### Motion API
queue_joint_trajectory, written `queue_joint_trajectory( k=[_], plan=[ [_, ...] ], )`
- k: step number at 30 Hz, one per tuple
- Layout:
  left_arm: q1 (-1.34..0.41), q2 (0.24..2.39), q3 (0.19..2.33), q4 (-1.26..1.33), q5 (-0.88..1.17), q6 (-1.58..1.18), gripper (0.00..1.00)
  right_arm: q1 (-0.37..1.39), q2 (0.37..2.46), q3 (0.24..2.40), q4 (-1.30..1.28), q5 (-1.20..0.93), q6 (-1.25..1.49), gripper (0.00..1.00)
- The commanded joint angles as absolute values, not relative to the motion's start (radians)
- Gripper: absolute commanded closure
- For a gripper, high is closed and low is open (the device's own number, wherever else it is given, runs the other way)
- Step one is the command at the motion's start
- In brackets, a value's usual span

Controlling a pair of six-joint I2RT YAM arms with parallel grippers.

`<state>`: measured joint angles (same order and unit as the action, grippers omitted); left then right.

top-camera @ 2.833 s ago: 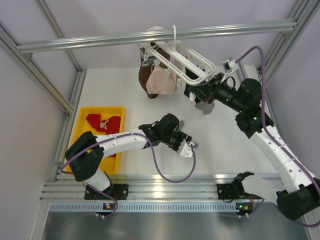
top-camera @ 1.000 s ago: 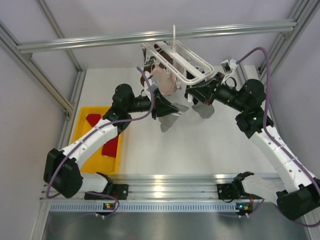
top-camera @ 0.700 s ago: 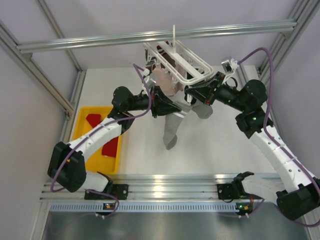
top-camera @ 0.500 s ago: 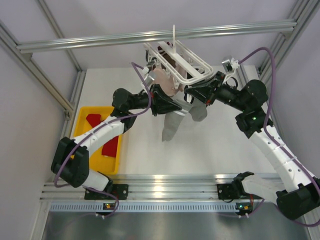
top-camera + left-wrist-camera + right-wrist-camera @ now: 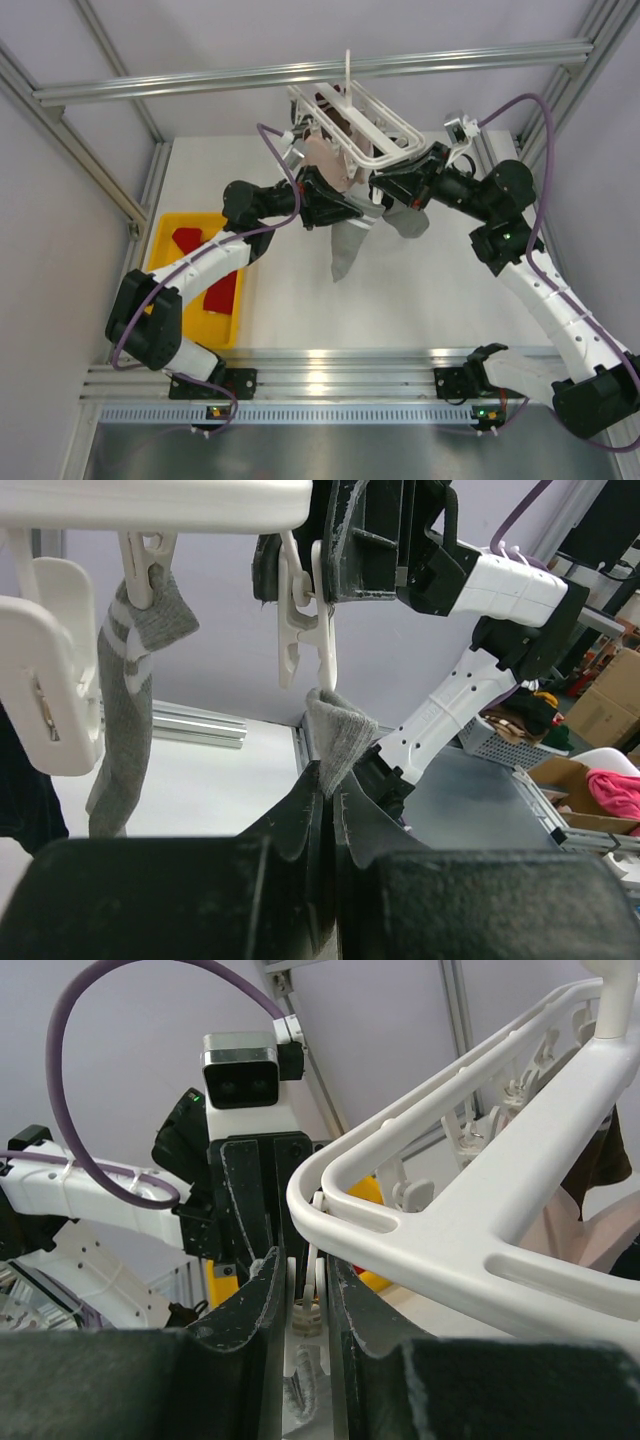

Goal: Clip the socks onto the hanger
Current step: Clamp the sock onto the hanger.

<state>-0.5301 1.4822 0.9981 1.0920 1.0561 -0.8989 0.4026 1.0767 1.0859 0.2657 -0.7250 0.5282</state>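
The white hanger (image 5: 372, 128) hangs from the top rail by its hook. My left gripper (image 5: 348, 212) is shut on a grey sock (image 5: 345, 250), whose length dangles below it. In the left wrist view the sock's top end (image 5: 335, 730) rises from my gripper (image 5: 330, 785) to just under a white clip peg (image 5: 305, 630). My right gripper (image 5: 384, 191) is shut on that clip peg (image 5: 310, 1295), squeezing it below the hanger frame (image 5: 450, 1225). Another grey sock (image 5: 128, 710) with white stripes hangs clipped beside it. Red socks (image 5: 186, 240) lie in the tray.
A yellow tray (image 5: 160, 262) sits at the table's left. A pale-pink sock (image 5: 328, 160) and a dark-brown one (image 5: 322, 100) hang on the hanger's far side. The clipped grey sock (image 5: 412, 222) dangles under my right arm. Aluminium frame posts border the table.
My left arm has swung up from low over the table to the hanger with the grey sock, then edged right toward the peg. The right gripper has kept hold of the peg.
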Motion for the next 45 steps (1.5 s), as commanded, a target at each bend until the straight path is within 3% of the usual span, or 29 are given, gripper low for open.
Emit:
queue_joint_trajectory(
  k=[1,32,35,36,39,45],
  plan=[
    [-0.526,1.482,1.020,1.184,1.051,-0.919,1.00,0.396,1.078,1.075,0.337,-0.769,0.548,1.00],
    [-0.529,1.526,1.115,1.204,1.015,-0.908,1.00,0.396,1.086,1.068,0.341,-0.810,0.569,1.00],
    [-0.529,1.525,1.118,1.204,1.012,-0.908,1.00,0.396,1.088,1.072,0.327,-0.815,0.569,0.90],
    [-0.529,1.526,1.120,1.200,1.009,-0.908,1.00,0.396,1.088,1.074,0.322,-0.815,0.568,0.77],
    [-0.529,1.525,1.115,1.198,1.012,-0.905,1.00,0.396,1.088,1.078,0.316,-0.808,0.566,0.58],
    [-0.529,1.529,1.117,1.190,1.011,-0.894,1.00,0.397,1.089,1.086,0.324,-0.805,0.586,0.40]
  ],
)
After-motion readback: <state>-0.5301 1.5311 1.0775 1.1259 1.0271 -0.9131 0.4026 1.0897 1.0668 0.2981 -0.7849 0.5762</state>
